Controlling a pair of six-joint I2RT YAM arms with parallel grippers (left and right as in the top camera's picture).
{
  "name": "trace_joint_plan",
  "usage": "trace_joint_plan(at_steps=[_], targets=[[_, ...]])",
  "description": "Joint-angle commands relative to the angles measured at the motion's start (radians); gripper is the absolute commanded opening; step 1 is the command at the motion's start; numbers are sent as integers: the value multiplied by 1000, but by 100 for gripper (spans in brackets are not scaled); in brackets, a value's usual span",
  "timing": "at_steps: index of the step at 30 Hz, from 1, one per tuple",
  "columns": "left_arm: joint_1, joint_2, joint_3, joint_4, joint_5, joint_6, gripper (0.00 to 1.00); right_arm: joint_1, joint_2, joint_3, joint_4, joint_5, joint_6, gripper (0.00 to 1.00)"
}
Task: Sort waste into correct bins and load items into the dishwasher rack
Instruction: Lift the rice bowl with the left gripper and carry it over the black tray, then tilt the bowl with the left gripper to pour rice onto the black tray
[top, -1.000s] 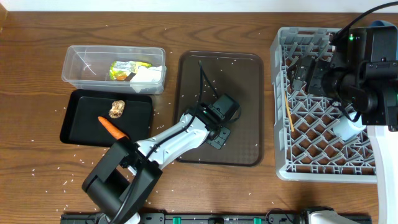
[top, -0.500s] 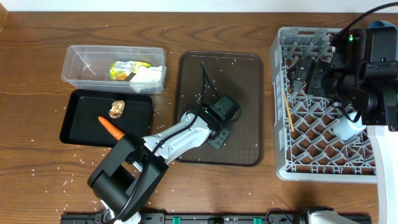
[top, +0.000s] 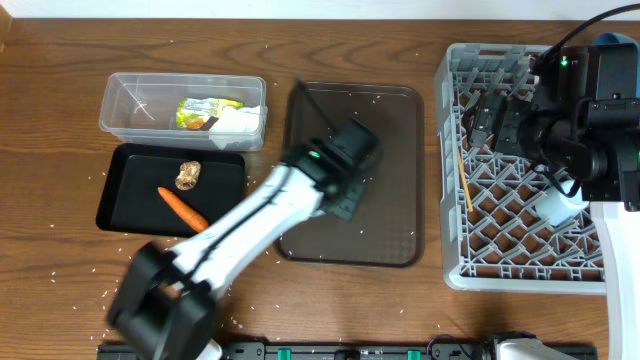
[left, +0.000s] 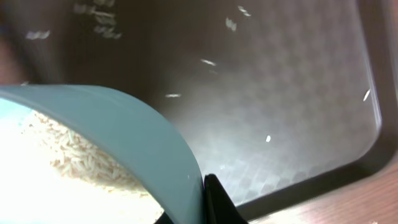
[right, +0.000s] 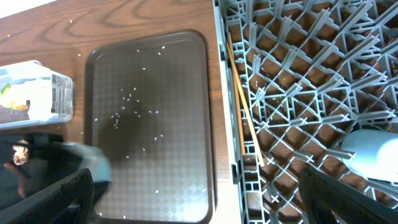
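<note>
My left gripper (top: 345, 172) hangs over the brown serving tray (top: 400, 110), shut on the rim of a small cup with a blue inside (left: 124, 124). The cup holds white rice (left: 68, 155). One black finger (left: 214, 200) presses on its rim. My right gripper (top: 500, 118) is open and empty over the left part of the grey dishwasher rack (top: 520, 275); its fingers frame the right wrist view (right: 196, 183). A white cup (top: 560, 205) lies in the rack and also shows in the right wrist view (right: 373, 152).
The clear tub (top: 130, 100) holds the snack wrapper (top: 200, 112) and white tissue (top: 240, 122). The black tray (top: 125, 200) holds the brown lump (top: 187, 175) and carrot (top: 183, 208). Chopsticks (top: 465, 180) lie in the rack. Rice grains (top: 70, 262) dot the table and tray.
My left arm has risen and swung, carrying the cup a little toward the far left of the brown tray. The right arm has not moved.
</note>
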Motion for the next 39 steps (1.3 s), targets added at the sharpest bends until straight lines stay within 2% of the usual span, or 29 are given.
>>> trace_joint_plan(at_steps=[1,4,10,15,20,26,32,36,39], targets=[[86,-80,19,-57,-6,-117,6,3,1,0,-1,13,-12,99],[187,-134,19,-99,16,-192,6,3,1,0,0,13,-12,99],[479,-188,19,-84,319,-192,6,3,1,0,-2,13,-11,99],[721,-187,2,-50,573,-98,7,3,1,0,-14,14,-12,99],[914,-187,-62,60,849,-32,7,3,2,0,-23,14,-12,99],[1071,-187,-225,196,1083,52,6,3,1,0,-27,14,-12,99],[1207,-187,-447,551,1414,60,6,3,1,0,-27,14,-11,99],[1268,-187,-531,571,1429,136,6,2,1,0,-24,14,-11,99],[1294,-187,-565,570,1518,237,6,3,1,0,-24,14,-11,99]])
